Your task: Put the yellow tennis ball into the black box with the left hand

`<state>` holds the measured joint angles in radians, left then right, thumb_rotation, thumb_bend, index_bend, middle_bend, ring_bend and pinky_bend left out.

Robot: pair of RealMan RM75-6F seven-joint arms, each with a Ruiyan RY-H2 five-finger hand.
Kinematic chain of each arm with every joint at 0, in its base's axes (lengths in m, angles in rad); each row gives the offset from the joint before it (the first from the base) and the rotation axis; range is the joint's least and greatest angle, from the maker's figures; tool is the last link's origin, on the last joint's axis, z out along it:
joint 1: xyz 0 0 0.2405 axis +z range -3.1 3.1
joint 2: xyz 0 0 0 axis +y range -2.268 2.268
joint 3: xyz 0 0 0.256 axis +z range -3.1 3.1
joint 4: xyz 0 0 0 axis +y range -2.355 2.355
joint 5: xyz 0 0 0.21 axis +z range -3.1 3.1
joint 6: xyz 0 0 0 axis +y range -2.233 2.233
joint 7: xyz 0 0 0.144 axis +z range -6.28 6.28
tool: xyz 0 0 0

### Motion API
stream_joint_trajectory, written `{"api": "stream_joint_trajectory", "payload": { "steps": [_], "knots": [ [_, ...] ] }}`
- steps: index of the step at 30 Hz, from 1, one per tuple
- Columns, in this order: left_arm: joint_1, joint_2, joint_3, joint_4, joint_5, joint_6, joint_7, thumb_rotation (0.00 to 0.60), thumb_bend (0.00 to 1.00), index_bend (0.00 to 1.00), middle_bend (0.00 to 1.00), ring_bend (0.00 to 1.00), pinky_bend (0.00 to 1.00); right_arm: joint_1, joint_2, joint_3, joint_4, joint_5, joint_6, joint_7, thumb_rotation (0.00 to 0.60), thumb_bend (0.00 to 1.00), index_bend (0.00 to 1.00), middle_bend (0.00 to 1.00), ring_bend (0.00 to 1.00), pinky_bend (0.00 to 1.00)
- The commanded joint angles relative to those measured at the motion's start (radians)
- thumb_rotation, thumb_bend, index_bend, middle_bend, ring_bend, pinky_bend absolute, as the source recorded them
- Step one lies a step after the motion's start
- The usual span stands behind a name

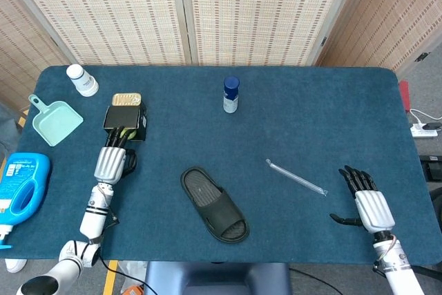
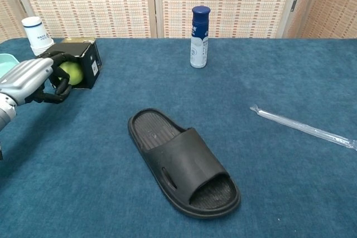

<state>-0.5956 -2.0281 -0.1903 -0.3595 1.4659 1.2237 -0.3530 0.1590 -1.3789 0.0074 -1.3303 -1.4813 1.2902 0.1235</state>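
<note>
Left hand [image 2: 34, 78] is stretched forward over the blue desk [image 1: 290, 122], fingers curled around the yellow tennis ball [image 2: 71, 73], holding it at the open mouth of the black box [image 2: 85, 59]. Right hand [image 1: 364, 200] hovers over the desk, fingers spread, holding nothing.

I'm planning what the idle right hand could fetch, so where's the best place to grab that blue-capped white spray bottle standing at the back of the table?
Grip the blue-capped white spray bottle around its white body below the cap, coming in level from the front or right with the right hand. It stands upright and apart from everything else, so a sideways wrap looks safer than a top pinch on the rounded cap.
</note>
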Motion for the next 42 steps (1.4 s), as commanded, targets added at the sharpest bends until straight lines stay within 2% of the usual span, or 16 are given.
{"api": "stream_joint_trajectory", "payload": {
  "steps": [1, 18, 24, 32, 34, 36, 40, 42],
  "knots": [
    [-0.001, -0.006, 0.014, 0.015, -0.001, -0.014, -0.012, 0.07, 0.52, 0.11, 0.0, 0.0, 0.0, 0.0, 0.001, -0.001, -0.001, -0.002, 0.001, 0.002, 0.6, 0.0, 0.0, 0.0, 0.0, 0.0],
    [0.021, 0.016, 0.048, -0.024, 0.009, 0.064, -0.042, 0.07, 0.5, 0.17, 0.0, 0.0, 0.0, -0.003, 0.003, -0.007, 0.001, -0.019, 0.017, 0.015, 0.6, 0.0, 0.0, 0.0, 0.0, 0.0],
    [0.053, 0.063, 0.059, -0.105, 0.02, 0.142, -0.01, 0.071, 0.5, 0.18, 0.0, 0.0, 0.0, -0.007, 0.009, -0.014, 0.001, -0.036, 0.03, 0.035, 0.6, 0.0, 0.0, 0.0, 0.0, 0.0],
    [0.205, 0.206, 0.071, -0.373, 0.019, 0.36, 0.119, 0.071, 0.5, 0.19, 0.0, 0.0, 0.0, -0.013, 0.017, -0.025, 0.006, -0.06, 0.05, 0.068, 0.6, 0.0, 0.0, 0.0, 0.0, 0.0],
    [0.258, 0.249, 0.071, -0.449, 0.002, 0.403, 0.17, 0.086, 0.5, 0.19, 0.0, 0.0, 0.0, -0.015, 0.017, -0.026, 0.007, -0.062, 0.054, 0.068, 0.6, 0.0, 0.0, 0.0, 0.0, 0.0],
    [0.317, 0.309, 0.09, -0.546, -0.026, 0.394, 0.212, 0.114, 0.5, 0.18, 0.01, 0.0, 0.0, -0.019, 0.018, -0.027, 0.007, -0.065, 0.063, 0.075, 0.6, 0.0, 0.0, 0.0, 0.0, 0.0],
    [0.406, 0.465, 0.172, -0.788, -0.064, 0.308, 0.241, 0.12, 0.49, 0.12, 0.01, 0.0, 0.0, -0.023, 0.018, -0.028, 0.017, -0.061, 0.064, 0.086, 0.6, 0.0, 0.0, 0.0, 0.0, 0.0],
    [0.423, 0.493, 0.19, -0.823, -0.054, 0.313, 0.243, 0.121, 0.48, 0.11, 0.01, 0.0, 0.0, -0.024, 0.017, -0.028, 0.021, -0.059, 0.062, 0.088, 0.6, 0.0, 0.0, 0.0, 0.0, 0.0]
  ]
}}
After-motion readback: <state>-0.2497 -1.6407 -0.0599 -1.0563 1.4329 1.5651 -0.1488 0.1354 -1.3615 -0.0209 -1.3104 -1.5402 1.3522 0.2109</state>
